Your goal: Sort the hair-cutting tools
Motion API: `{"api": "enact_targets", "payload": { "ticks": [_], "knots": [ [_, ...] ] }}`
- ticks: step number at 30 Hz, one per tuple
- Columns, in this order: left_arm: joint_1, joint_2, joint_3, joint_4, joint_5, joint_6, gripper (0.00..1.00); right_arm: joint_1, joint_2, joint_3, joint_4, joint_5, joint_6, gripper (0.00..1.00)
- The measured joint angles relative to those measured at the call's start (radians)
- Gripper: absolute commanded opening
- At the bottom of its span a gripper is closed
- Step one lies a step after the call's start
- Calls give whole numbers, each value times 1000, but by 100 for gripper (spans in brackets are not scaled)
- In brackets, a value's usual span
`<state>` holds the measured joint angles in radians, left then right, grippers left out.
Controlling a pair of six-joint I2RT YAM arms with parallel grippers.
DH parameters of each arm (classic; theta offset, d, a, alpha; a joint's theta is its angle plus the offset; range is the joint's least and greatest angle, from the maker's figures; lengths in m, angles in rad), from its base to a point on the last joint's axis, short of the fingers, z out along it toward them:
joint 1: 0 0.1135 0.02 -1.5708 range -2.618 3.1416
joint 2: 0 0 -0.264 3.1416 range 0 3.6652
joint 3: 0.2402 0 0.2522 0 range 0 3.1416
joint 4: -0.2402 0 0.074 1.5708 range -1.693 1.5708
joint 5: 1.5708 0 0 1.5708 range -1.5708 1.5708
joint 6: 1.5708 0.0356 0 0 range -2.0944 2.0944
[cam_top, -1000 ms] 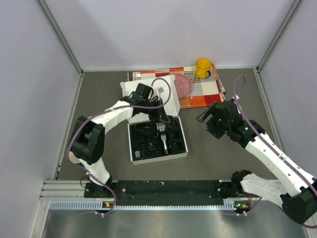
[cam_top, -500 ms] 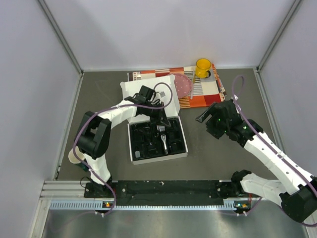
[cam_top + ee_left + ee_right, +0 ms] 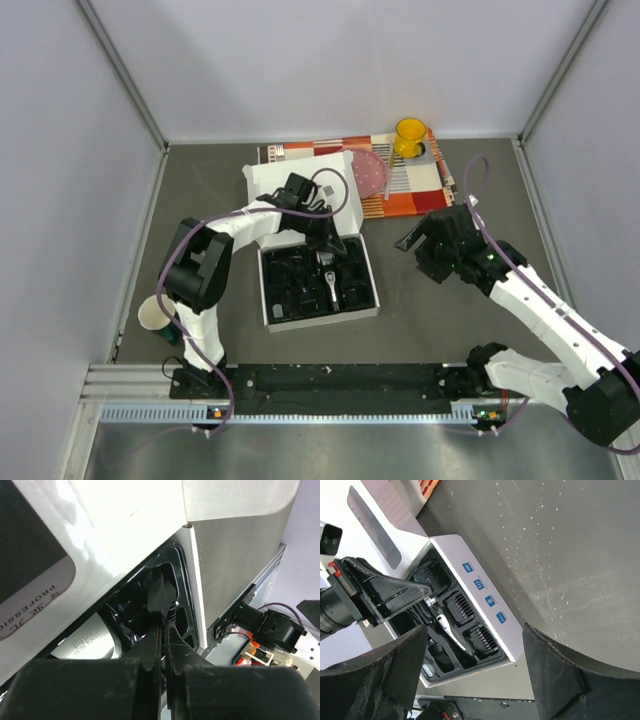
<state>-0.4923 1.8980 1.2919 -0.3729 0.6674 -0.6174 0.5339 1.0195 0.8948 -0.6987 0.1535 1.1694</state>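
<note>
The white box [image 3: 268, 300] with its black tray lies in the middle of the table. The black-and-silver clipper [image 3: 328, 282] rests in the tray's centre, and black guard combs [image 3: 462, 605] fill slots beside it. My left gripper [image 3: 325, 240] is shut, tips down at the tray's far edge by the clipper's head. In the left wrist view a thin black piece [image 3: 161, 592] stands right at the tips of that gripper [image 3: 162, 622]; I cannot tell whether it is pinched. My right gripper [image 3: 412, 240] hovers open and empty to the right of the box.
The box's white lid [image 3: 270, 185] lies behind the tray. A patterned mat [image 3: 405, 185] at the back carries a pink disc [image 3: 372, 172] and a yellow cup [image 3: 409, 136]. A pale paper cup [image 3: 155, 314] stands by the left arm's base.
The left arm's elbow has swung away from the near left, uncovering the paper cup, while its gripper stays at the tray's far edge. The right gripper has barely shifted.
</note>
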Motion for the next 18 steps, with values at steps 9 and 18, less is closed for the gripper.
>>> {"api": "enact_targets", "payload": {
  "ticks": [9, 18],
  "knots": [
    [0, 29, 2, 16, -2, -34, 0, 0, 3, -24, 2, -10, 0, 75],
    [-2, 40, 2, 29, 0, -37, 40, 0, 4, -31, 1, -17, 0, 75]
  ]
}}
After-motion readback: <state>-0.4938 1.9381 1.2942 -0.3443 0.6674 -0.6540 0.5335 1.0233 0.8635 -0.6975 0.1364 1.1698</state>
